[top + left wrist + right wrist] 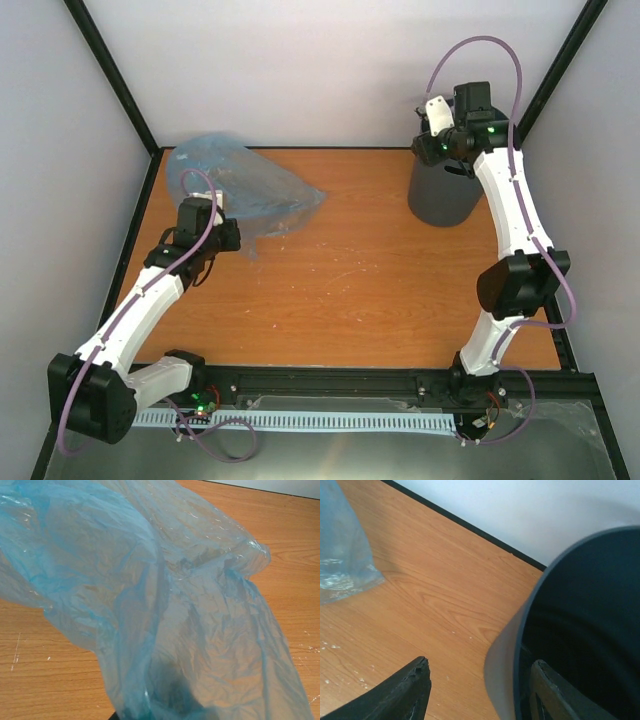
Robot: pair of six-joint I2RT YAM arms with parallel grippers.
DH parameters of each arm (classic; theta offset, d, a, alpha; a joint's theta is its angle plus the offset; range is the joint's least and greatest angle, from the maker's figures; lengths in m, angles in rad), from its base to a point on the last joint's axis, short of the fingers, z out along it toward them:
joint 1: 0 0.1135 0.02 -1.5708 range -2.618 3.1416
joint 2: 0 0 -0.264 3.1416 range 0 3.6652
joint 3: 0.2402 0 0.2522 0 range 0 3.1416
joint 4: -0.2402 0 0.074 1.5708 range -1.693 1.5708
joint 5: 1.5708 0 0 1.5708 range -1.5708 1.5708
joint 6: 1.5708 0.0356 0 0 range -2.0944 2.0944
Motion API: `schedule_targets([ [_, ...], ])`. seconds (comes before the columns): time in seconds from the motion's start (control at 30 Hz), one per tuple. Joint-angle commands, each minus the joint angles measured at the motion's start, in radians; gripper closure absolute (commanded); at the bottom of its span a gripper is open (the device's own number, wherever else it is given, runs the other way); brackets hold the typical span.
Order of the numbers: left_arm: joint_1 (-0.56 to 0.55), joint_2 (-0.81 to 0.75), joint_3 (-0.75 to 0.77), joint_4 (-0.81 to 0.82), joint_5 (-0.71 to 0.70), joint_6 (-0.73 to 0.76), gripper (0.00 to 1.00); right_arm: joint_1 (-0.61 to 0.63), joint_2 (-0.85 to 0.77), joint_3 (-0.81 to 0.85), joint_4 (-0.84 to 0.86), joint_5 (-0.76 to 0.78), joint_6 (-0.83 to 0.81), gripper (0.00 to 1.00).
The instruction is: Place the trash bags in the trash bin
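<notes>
The light-blue translucent trash bag [245,185] lies bunched and puffed up at the back left of the table. It fills the left wrist view [165,605], and a corner of it shows in the right wrist view [340,555]. My left gripper [205,215] is at the bag's near edge. The plastic gathers into its jaws, which are mostly hidden under the film. The dark grey trash bin [440,200] stands upright at the back right. My right gripper [442,150] is open over the bin's rim [530,625], one finger [555,690] inside and the other outside.
The wooden table [380,280] has black frame posts at the back corners and white walls close behind the bag and the bin. A black rail runs along the near edge by the arm bases.
</notes>
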Motion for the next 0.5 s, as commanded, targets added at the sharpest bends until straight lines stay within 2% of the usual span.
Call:
schedule_targets([
  [0.0, 0.005, -0.010, 0.003, 0.030, 0.032, 0.021, 0.99, -0.023, 0.021, 0.046, -0.009, 0.046, 0.006, 0.45],
  [0.17, 0.006, -0.016, 0.004, 0.031, 0.029, 0.025, 0.99, -0.042, 0.076, 0.097, -0.019, 0.049, 0.003, 0.48],
  [0.47, 0.005, -0.010, 0.003, 0.032, 0.033, 0.026, 0.99, -0.053, 0.156, 0.214, -0.095, 0.001, -0.021, 0.63],
])
